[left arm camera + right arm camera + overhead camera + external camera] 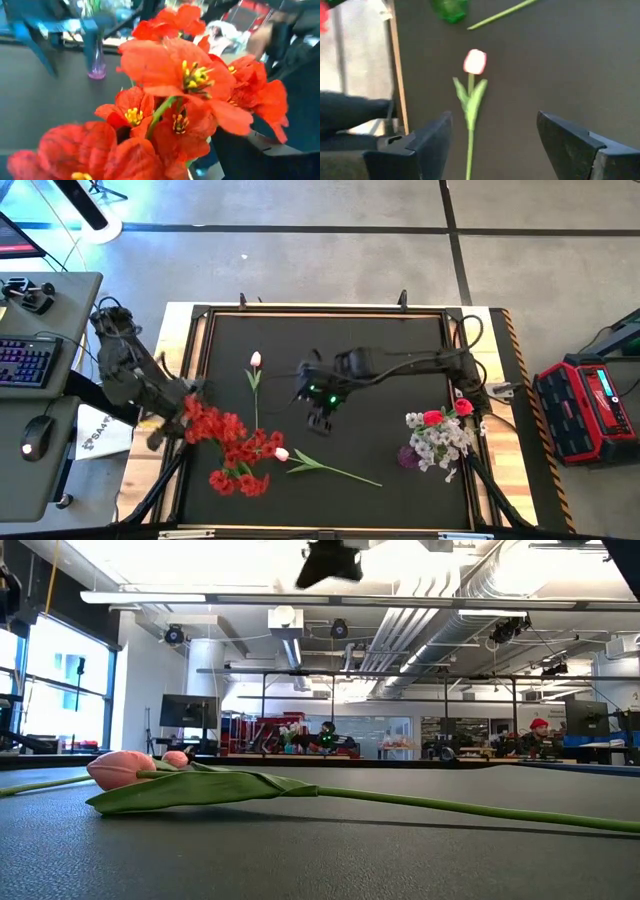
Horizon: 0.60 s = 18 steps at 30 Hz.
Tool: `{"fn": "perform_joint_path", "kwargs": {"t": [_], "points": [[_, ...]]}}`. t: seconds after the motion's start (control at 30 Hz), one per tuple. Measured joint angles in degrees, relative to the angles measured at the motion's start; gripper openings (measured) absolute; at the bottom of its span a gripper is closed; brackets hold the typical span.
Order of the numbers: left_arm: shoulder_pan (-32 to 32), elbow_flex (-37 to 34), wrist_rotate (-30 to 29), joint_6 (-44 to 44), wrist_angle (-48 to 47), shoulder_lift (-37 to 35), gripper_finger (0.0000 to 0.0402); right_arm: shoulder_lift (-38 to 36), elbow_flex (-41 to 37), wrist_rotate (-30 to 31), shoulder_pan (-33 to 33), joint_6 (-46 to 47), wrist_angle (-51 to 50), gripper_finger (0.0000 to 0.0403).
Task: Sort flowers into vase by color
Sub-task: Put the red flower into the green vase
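A bunch of red blossoms (235,448) lies at the table's near left and fills the left wrist view (185,95). My left gripper (185,408) is right at the bunch's left end, hidden behind the blossoms. One pale pink tulip (255,362) lies at mid left. Another tulip (283,453) lies near the front, also seen in the low view (120,770). My right gripper (320,418) is open and empty, up above the table's middle (330,560). In its wrist view (492,120) the front tulip lies on the mat ahead of it.
A purple vase (408,455) at the near right holds white blossoms (440,442) and red-pink rosebuds (432,418). The black mat (400,360) is bare at the far right. A wooden frame (190,340) rims the table. A desk with a keyboard (25,365) stands left.
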Motion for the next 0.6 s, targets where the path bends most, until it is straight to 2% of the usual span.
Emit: {"fn": "perform_joint_path", "kwargs": {"t": [0.13, 0.27, 0.43, 0.6], "points": [[0.0, 1.4, -0.59, 2.34, 0.0, -3.8, 0.0227, -0.31, -8.25, -4.08, 1.07, -1.4, 13.07, 0.0277], [0.03, 1.83, -0.69, 2.54, 2.5, -6.0, 0.0227, -0.07, -15.12, -4.48, 1.92, -1.14, 20.54, 0.0277], [0.02, 1.66, 3.43, 0.25, -1.69, -1.49, 0.0227, -0.13, -18.22, -3.49, 1.93, -0.37, 21.42, 0.0277], [0.0, 1.66, 4.16, -2.44, -2.31, 4.19, 0.0228, -0.15, -18.33, -3.5, 1.85, -0.05, 21.9, 0.0277]]}}
